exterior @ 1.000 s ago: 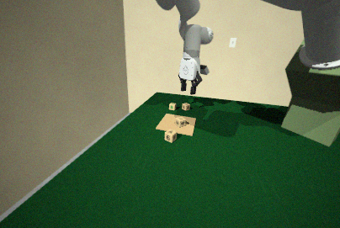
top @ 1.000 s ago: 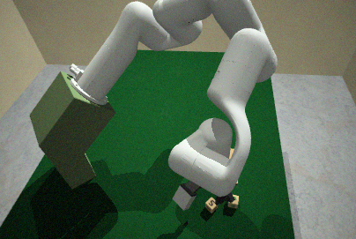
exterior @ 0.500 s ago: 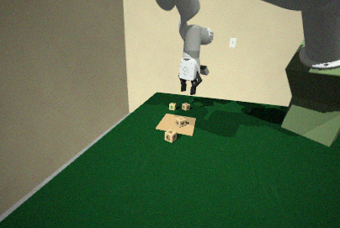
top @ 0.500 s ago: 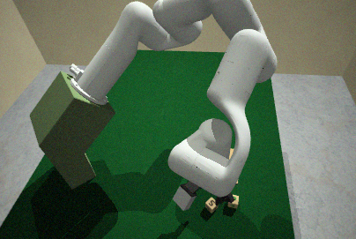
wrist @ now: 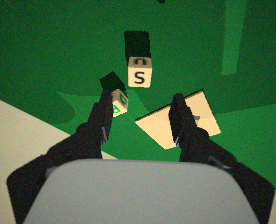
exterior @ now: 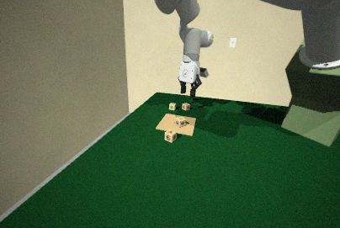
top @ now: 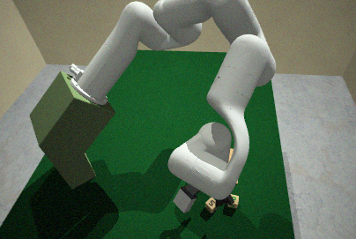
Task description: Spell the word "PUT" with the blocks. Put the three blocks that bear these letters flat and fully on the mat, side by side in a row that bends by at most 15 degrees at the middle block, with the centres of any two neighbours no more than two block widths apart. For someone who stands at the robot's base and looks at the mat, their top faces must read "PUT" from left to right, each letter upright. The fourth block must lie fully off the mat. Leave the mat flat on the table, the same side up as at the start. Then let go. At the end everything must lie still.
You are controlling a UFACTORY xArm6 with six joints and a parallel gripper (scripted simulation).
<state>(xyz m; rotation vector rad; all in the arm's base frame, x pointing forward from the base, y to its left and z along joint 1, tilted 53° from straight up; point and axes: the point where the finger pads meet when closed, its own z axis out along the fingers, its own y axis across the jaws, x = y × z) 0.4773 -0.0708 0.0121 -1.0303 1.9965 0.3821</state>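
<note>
My gripper [exterior: 188,94] [wrist: 141,102] is open and empty, held above the table near two blocks. A wooden block [top: 211,205] [exterior: 186,106] [wrist: 140,77] shows a black S on its bright face in the wrist view. A block with green letters [top: 234,200] [exterior: 172,106] [wrist: 120,102] lies turned beside it, partly behind the left finger in the wrist view. The tan mat [exterior: 189,128] [wrist: 155,131] lies flat. A third block [exterior: 180,121] rests on it, its top letter not readable. A fourth block [exterior: 170,135] is at the mat's near edge in the exterior view.
The green table top [top: 154,85] [exterior: 126,182] carries everything. The olive base stand [top: 70,125] [exterior: 307,111] is at the left in the top view. The arm hides most of the mat in that view. A table edge lies beyond the S and green-lettered blocks in the exterior view.
</note>
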